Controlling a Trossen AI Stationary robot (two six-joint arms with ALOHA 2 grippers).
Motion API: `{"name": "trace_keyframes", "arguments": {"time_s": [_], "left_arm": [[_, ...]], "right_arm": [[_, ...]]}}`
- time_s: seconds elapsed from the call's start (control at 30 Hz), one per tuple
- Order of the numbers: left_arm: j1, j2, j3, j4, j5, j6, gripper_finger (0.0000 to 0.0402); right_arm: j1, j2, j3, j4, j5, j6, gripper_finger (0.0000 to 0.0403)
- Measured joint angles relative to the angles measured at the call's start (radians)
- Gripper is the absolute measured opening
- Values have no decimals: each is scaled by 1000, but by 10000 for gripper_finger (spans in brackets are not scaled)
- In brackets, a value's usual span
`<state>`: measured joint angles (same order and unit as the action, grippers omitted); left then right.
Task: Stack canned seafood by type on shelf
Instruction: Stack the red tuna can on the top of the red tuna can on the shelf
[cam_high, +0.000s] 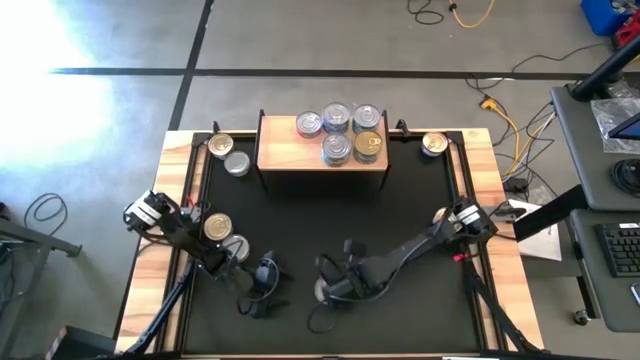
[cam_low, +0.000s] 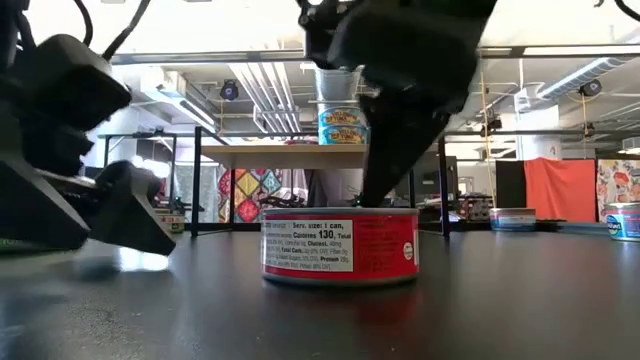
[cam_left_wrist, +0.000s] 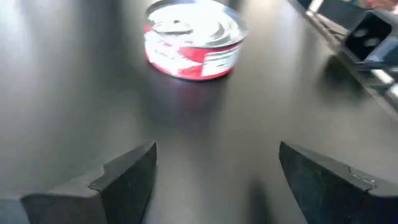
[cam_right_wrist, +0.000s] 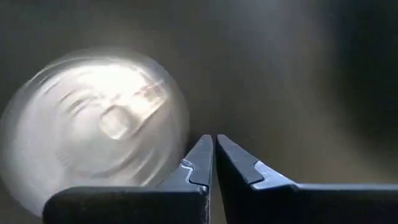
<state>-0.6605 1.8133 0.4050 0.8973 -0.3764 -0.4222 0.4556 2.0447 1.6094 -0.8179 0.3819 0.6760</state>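
Observation:
A red-labelled tin with a silver lid (cam_low: 340, 245) (cam_left_wrist: 194, 38) stands on the black table near its near edge. It is mostly hidden under the right arm in the high view (cam_high: 320, 291). My right gripper (cam_right_wrist: 214, 146) (cam_high: 327, 284) is shut, pointing down, its tips beside the tin's lid (cam_right_wrist: 93, 146). My left gripper (cam_left_wrist: 217, 168) (cam_high: 266, 290) is open, low over the table to the tin's left and facing it. The light-wood shelf (cam_high: 285, 150) (cam_low: 280, 155) at the far side carries several tins (cam_high: 340, 133), some stacked. My right gripper's shut fingertips (cam_right_wrist: 202, 152) stand right beside the lid's rim (cam_right_wrist: 183, 140) of the red-labelled tin, coming from above. I cannot tell whether they touch it. The tin stands flat on the table.
A gold-lidded tin (cam_high: 218, 228) and a silver one (cam_high: 237, 247) sit by the left arm. Another gold (cam_high: 220, 147) and silver (cam_high: 237, 164) pair lies left of the shelf, and a gold tin (cam_high: 433, 144) lies right of it. Wooden planks (cam_high: 480, 200) border the mat.

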Motion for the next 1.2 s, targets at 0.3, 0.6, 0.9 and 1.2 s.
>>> {"name": "trace_keyframes", "arguments": {"time_s": [0.3,0.6,0.9,1.2], "left_arm": [[25,90,47,22,-16,62,323],[39,168,126,38,4,123,323],[16,113,71,23,24,1,323],[-20,110,52,27,-20,-39,323]], "right_arm": [[87,-12,117,-495,-67,269,12],[134,-8,-38,215,-252,157,12],[18,-8,-38,462,-21,-171,12],[9,25,7,316,-182,-290,12]]}}
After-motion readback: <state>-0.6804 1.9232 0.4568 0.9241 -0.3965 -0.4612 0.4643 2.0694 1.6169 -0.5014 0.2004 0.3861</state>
